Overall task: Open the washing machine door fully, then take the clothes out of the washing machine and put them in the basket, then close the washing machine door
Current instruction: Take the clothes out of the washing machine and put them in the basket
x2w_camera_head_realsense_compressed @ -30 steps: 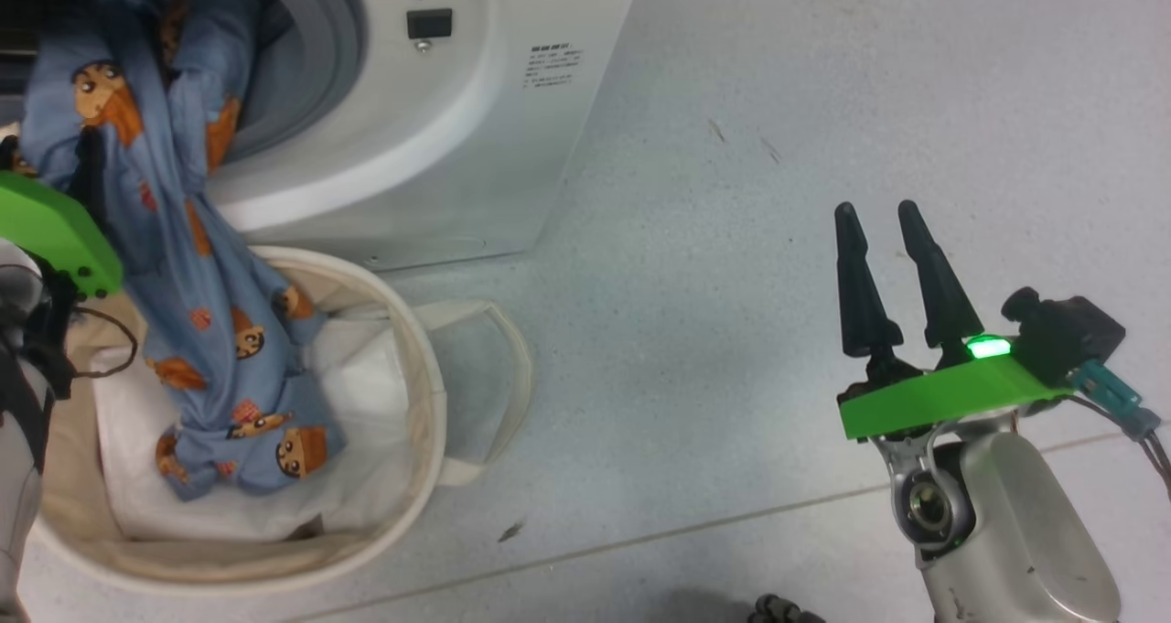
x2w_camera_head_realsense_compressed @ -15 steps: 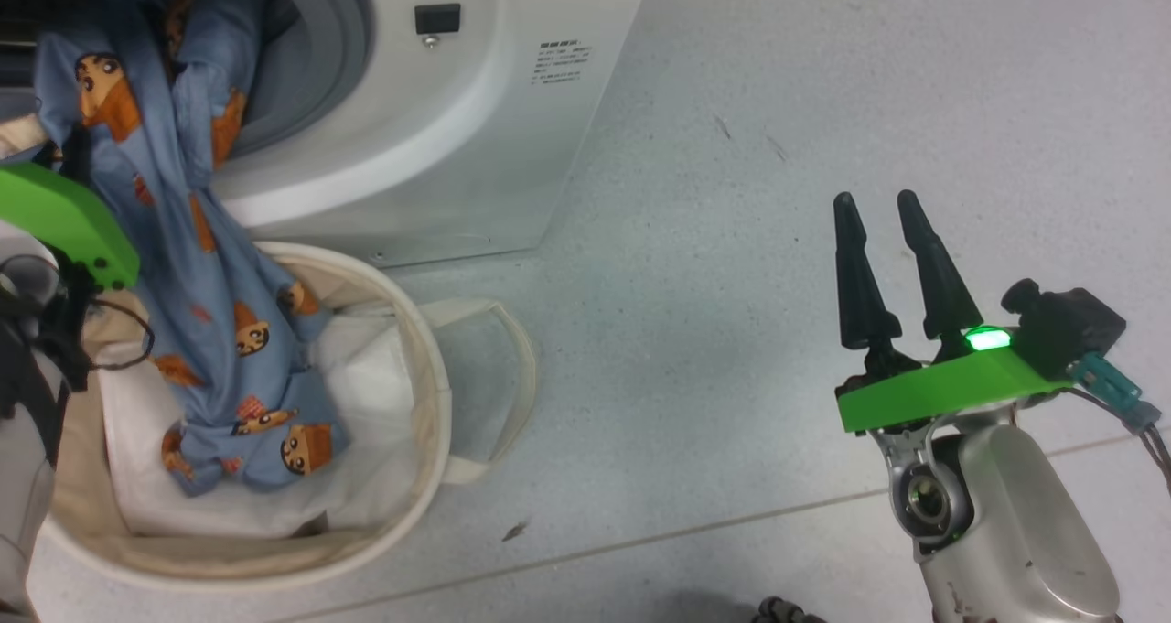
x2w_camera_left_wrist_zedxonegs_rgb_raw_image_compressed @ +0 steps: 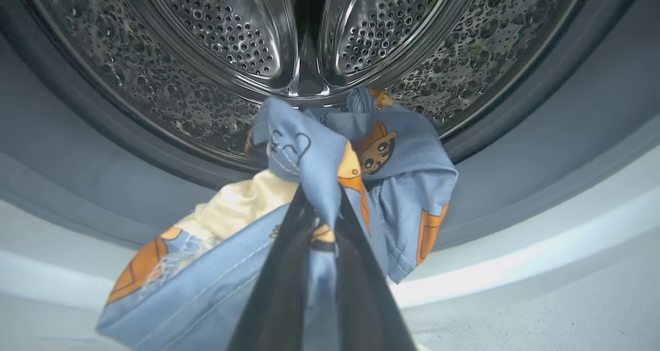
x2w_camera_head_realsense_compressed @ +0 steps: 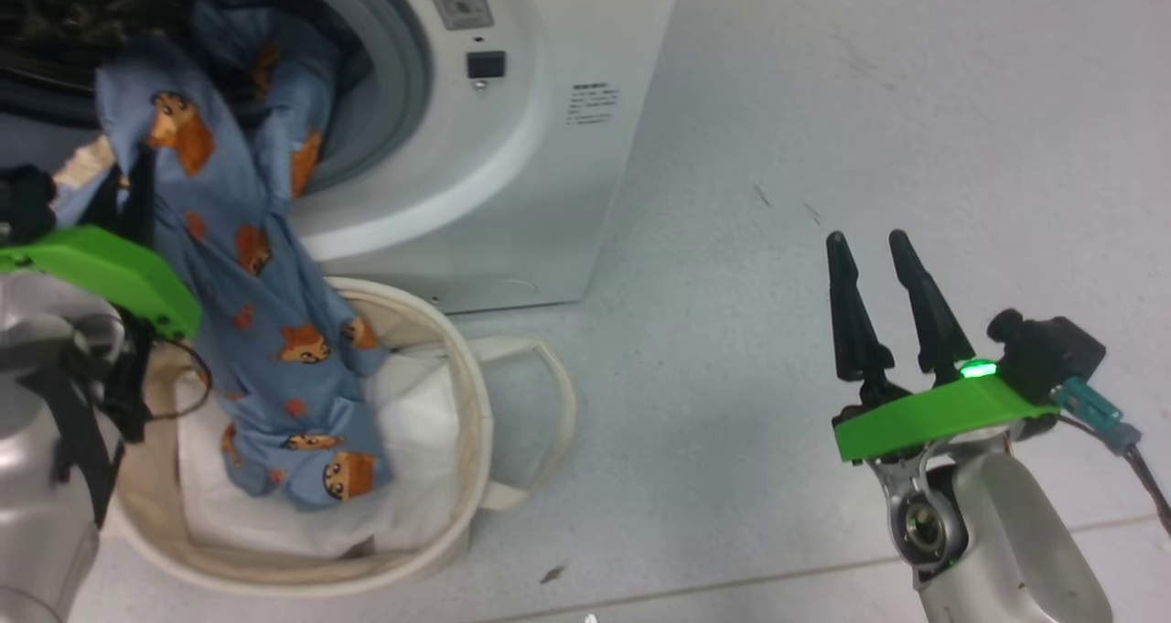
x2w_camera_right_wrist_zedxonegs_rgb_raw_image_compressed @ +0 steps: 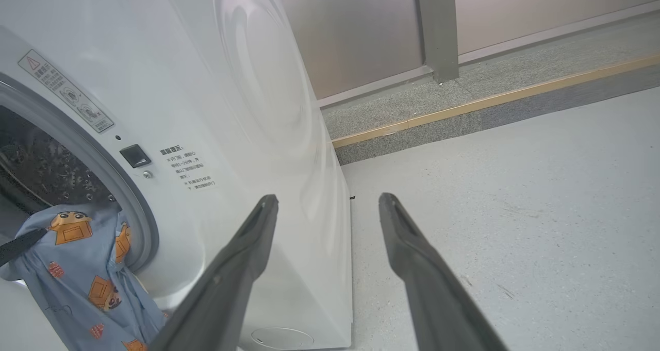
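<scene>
- You have bare floor (x2w_camera_head_realsense_compressed: 823, 129) to the right of the washing machine (x2w_camera_head_realsense_compressed: 549, 175); your right hand (x2w_camera_head_realsense_compressed: 866, 236) hovers over it, fingers spread, with nothing near them.
- The washer's opening is partly blocked. The clothes (x2w_camera_head_realsense_compressed: 256, 266) stretch from it, past the grey rubber ring (x2w_camera_head_realsense_compressed: 416, 92), down into the basket (x2w_camera_head_realsense_compressed: 480, 422).
- Your left hand (x2w_camera_left_wrist_zedxonegs_rgb_raw_image_compressed: 320, 212) is pinched on that fabric at the opening, with folds crowding both fingers.
- Behind the cloth, the steel drum (x2w_camera_left_wrist_zedxonegs_rgb_raw_image_compressed: 206, 42) is bare.
- The basket stands just beside the washer's front, under the opening; the clothes and a white sheet (x2w_camera_head_realsense_compressed: 421, 431) cover its bottom.
- Its loop handle (x2w_camera_head_realsense_compressed: 569, 403) juts out over the floor on the right.
</scene>
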